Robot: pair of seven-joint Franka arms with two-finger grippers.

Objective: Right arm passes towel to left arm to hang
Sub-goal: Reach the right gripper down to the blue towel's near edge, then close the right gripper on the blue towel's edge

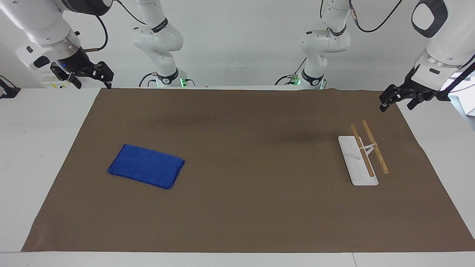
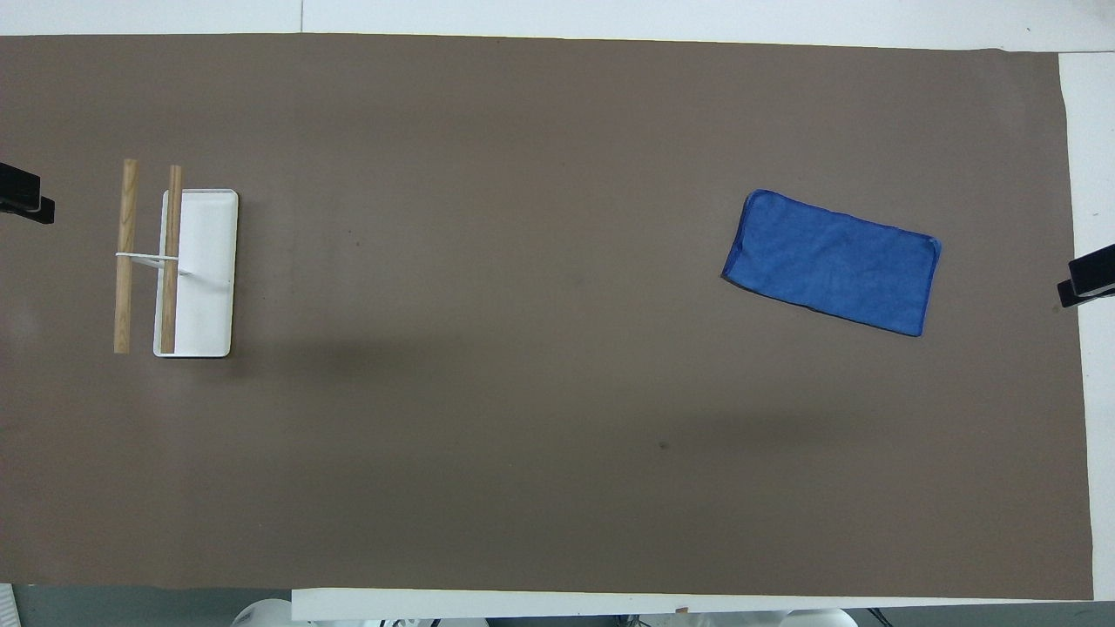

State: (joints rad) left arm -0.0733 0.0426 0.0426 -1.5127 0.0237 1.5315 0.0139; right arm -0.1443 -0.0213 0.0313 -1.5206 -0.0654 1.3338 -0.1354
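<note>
The blue towel (image 1: 146,166) (image 2: 832,261) lies flat and folded on the brown mat, toward the right arm's end of the table. My right gripper (image 1: 94,83) (image 2: 1089,279), with its small blue light, hangs open and empty in the air over the middle of the mat's edge at that end, apart from the towel. The rack (image 1: 363,154) (image 2: 205,270), a white base carrying two wooden bars, stands toward the left arm's end. My left gripper (image 1: 396,105) (image 2: 26,200) hangs open and empty above the mat's edge beside the rack, touching nothing.
The brown mat (image 1: 237,207) covers most of the white table (image 1: 33,155). Both arm bases stand along the table's edge at the robots' end, with cables hanging above them. Bare mat stretches between towel and rack.
</note>
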